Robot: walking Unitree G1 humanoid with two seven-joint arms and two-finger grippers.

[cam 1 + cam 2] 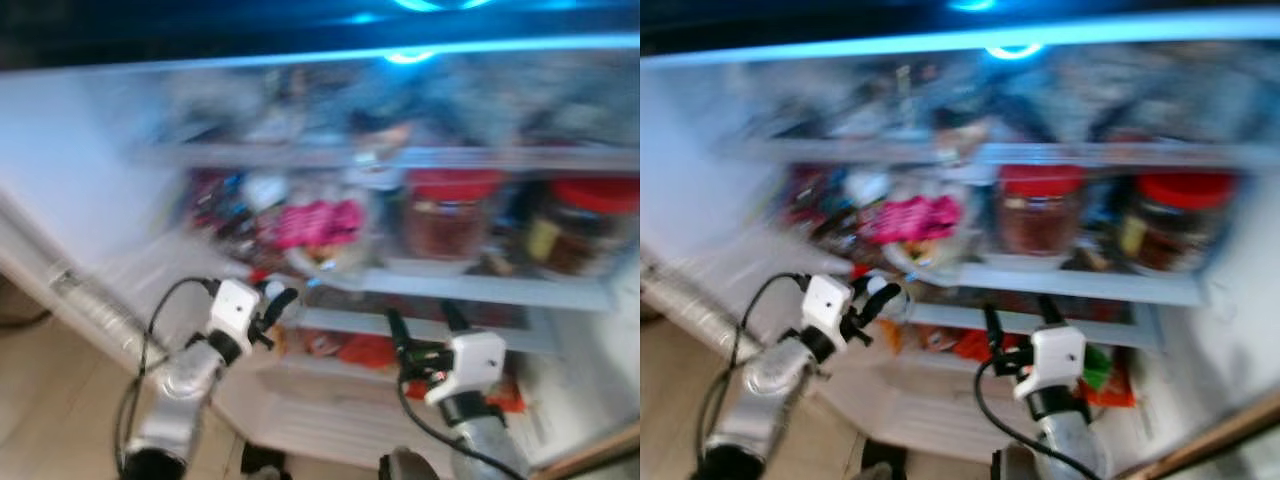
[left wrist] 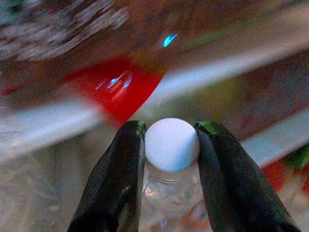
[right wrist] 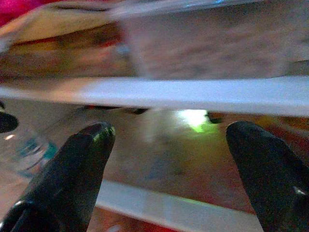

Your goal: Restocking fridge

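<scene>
Head views blurred. Open fridge (image 1: 90, 190), shelves packed. Left pincer (image 2: 169, 164) clamped on clear plastic bottle (image 2: 170, 193), fingers at either side of its white cap (image 2: 172, 144), held just before middle shelf edge (image 1: 480, 288). Right pincer (image 3: 166, 159) spread wide, holding nothing, at lower shelf level. Two red-lidded jars (image 1: 445, 212) on middle shelf; pink package (image 1: 318, 222) beside them.

Clear plastic bottle (image 2: 170, 193) with a white screw cap (image 2: 172, 145), pinched at the neck, just before the open fridge's (image 1: 480, 290) crowded shelves.
</scene>
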